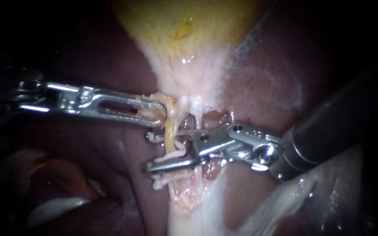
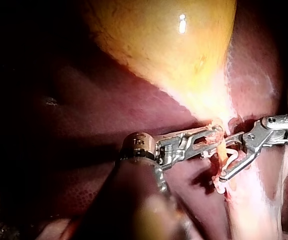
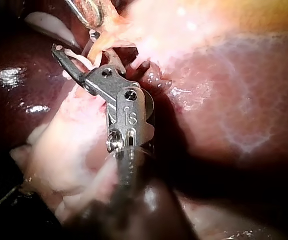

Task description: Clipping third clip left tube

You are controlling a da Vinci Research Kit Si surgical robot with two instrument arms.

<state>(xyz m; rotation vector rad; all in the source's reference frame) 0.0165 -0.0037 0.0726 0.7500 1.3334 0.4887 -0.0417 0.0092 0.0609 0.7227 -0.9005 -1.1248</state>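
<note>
My right instrument (image 1: pixel 150 152) comes in from the right of the frame. Its jaws stand apart, straddling the left tube (image 1: pixel 171 131) at centre, one jaw above and one below. An upper clip (image 1: pixel 176 150) lies white on the tube between them, and a lower clip (image 1: pixel 165 180) sits just under the lower jaw. My left instrument (image 1: pixel 160 111) is clamped on the tube's top, below the gallbladder (image 1: pixel 184 35). The right tube (image 1: pixel 197 114) runs just beside, with liver (image 1: pixel 88 183) to the left.

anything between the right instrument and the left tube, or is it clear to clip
Nothing visible stands between them: the right instrument has its open jaws either side of the left tube. A white clip lies across the tube between the jaws and may crowd the spot.
</note>
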